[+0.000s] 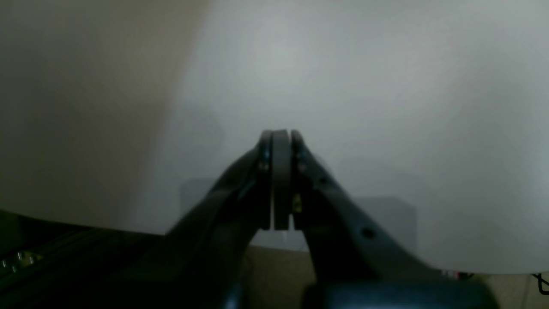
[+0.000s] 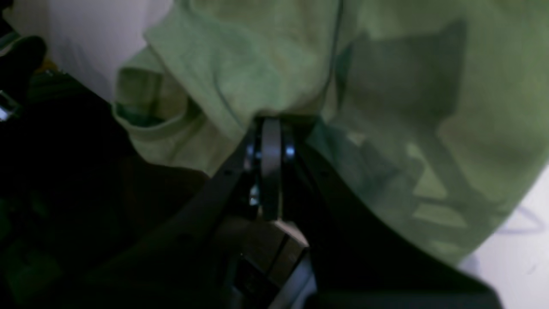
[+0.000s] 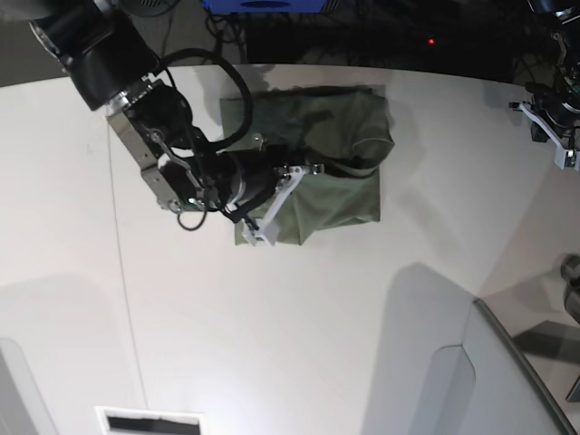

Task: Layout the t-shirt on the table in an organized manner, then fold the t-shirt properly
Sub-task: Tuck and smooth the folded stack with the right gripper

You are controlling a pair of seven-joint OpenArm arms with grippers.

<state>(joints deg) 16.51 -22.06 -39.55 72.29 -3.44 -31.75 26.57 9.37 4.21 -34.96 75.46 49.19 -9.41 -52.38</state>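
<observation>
1. Across the whole base view spreads the white table (image 3: 299, 335), with a thin dark seam line (image 3: 124, 299) running down its left part.
2. Toward the table's far edge lies the olive-green t-shirt (image 3: 340, 195), folded over itself into a compact, wrinkled shape.
3. Over the shirt's left part reaches the right arm (image 3: 172, 149), its right gripper (image 2: 271, 124) pressed into the cloth, jaws closed tight; whether a fold is pinched, I cannot tell.
4. Above bare tabletop, the left gripper (image 1: 281, 135) has its jaws closed on nothing.
</observation>
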